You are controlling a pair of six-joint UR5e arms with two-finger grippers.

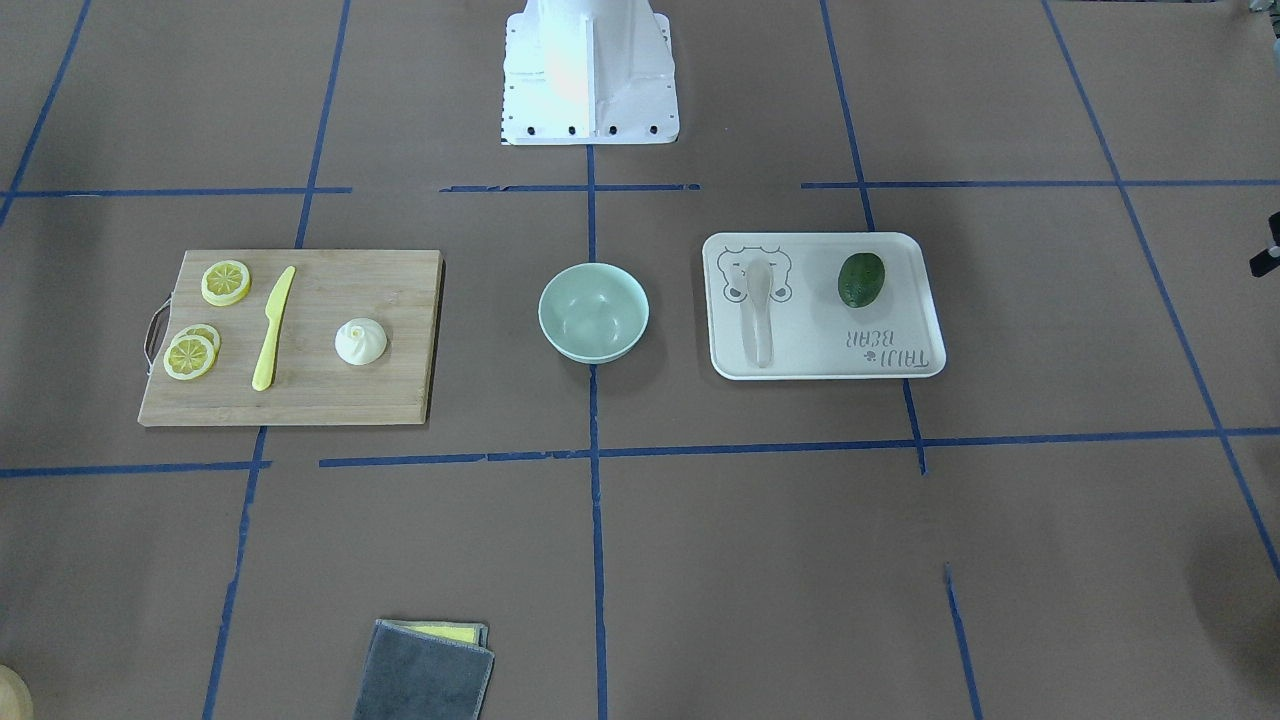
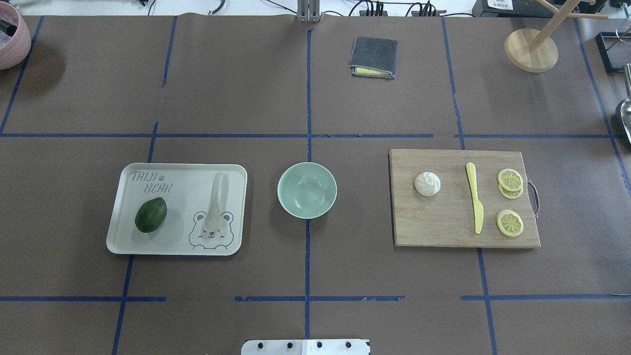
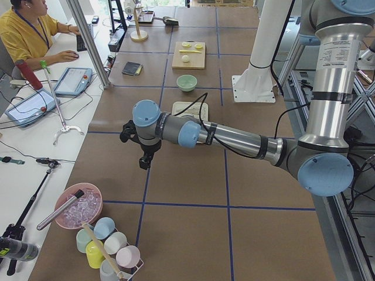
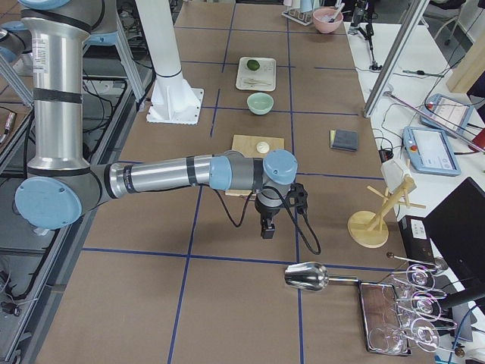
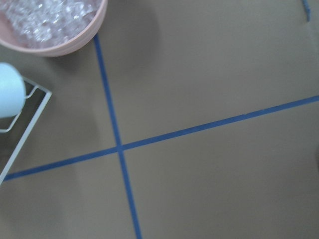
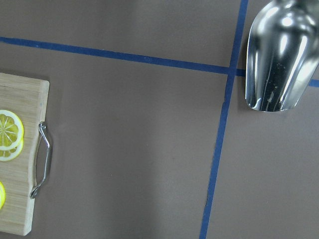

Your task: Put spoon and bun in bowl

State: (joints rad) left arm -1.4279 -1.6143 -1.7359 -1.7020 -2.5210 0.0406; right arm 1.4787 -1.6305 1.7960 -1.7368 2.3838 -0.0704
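Note:
The pale mint-green bowl stands empty at the table's middle. The cream spoon lies on the beige bear tray, left of the bowl in the overhead view. The white pleated bun sits on the wooden cutting board, right of the bowl. My left gripper hangs over bare table far beyond the tray's side. My right gripper hangs over bare table past the board's handle end. Both show only in the side views, and both are open.
A dark green avocado lies on the tray. A yellow knife and lemon slices lie on the board. A grey cloth lies at the far edge. A metal scoop and a pink ice bowl sit at the table's ends.

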